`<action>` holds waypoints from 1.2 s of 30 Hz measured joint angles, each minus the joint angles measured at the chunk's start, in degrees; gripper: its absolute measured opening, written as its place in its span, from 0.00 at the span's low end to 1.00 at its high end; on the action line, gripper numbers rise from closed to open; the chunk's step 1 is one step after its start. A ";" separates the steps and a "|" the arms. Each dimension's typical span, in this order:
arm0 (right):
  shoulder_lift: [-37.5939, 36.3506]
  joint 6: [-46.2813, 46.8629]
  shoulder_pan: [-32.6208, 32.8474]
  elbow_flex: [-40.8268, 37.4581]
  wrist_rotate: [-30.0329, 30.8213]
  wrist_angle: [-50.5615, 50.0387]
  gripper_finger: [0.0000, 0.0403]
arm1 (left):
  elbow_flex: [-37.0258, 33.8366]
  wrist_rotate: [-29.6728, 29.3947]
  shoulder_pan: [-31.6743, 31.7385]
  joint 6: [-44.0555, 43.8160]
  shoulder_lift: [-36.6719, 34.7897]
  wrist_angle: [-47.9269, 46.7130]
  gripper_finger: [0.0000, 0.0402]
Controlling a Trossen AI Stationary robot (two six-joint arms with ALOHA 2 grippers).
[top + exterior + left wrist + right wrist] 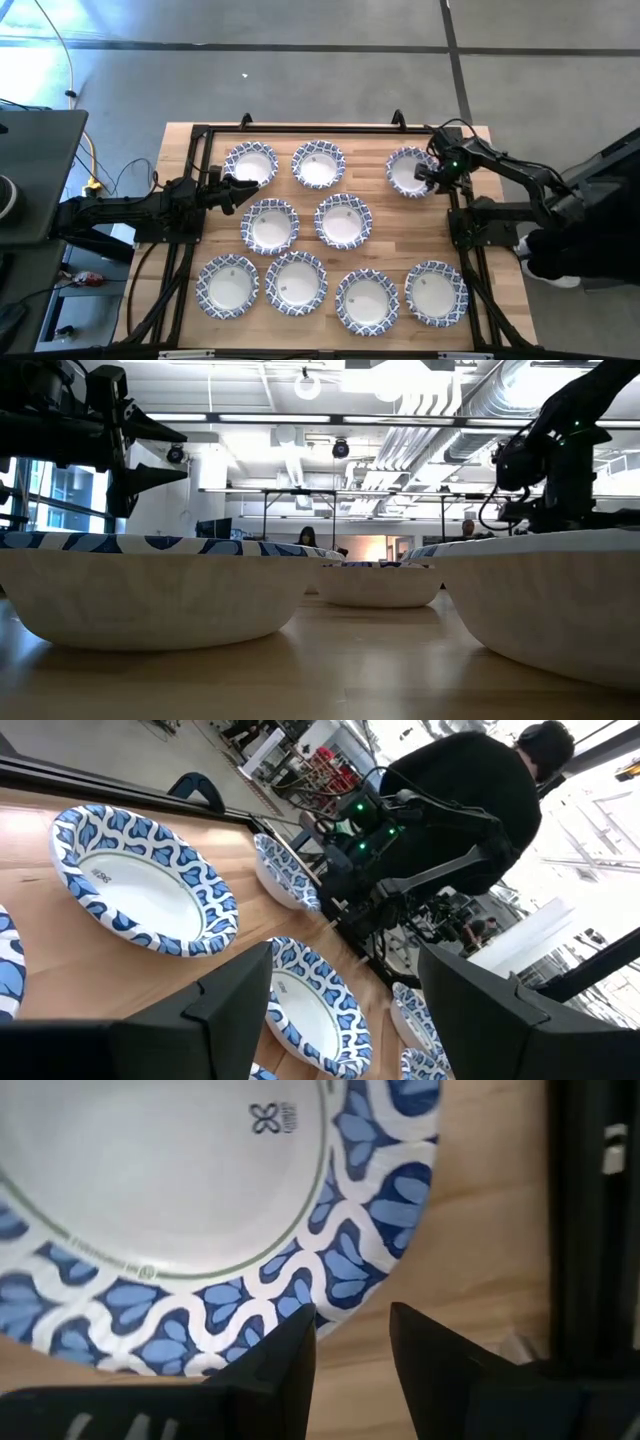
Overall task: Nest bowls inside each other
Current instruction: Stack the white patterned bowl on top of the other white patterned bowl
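While nine bowls (342, 221) lie separate on the desk (451, 242), the right hand (350, 1335), fingers apart, straddles the far-right bowl's (409, 172) rim; the left hand (232, 190) hovers, fingers apart.

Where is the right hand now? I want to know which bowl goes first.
In the high view, the right hand sits at the table's far right, at the rim of the far-right bowl, fingers parted at its edge.

Bright overhead ceiling lights (400, 375) glare in low view; nearest bowls (150, 585) soft, arms backlit dark, shadows faint.
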 joint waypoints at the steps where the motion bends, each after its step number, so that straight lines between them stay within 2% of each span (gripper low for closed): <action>1: 0.00 -0.02 0.12 0.00 -0.25 0.56 0.30 | -0.02 0.00 0.00 0.02 0.00 0.00 0.60; 8: 0.00 0.17 2.06 0.00 -0.65 5.95 0.30 | -0.02 0.00 0.00 0.09 0.00 0.00 0.60; 29: -0.02 -0.22 7.18 0.00 1.86 13.13 0.30 | 0.00 1.57 0.00 -0.11 0.00 -0.02 0.60; 36: -0.02 1.93 9.25 0.00 0.70 14.23 0.30 | -0.02 1.60 0.00 -0.06 0.00 -0.02 0.60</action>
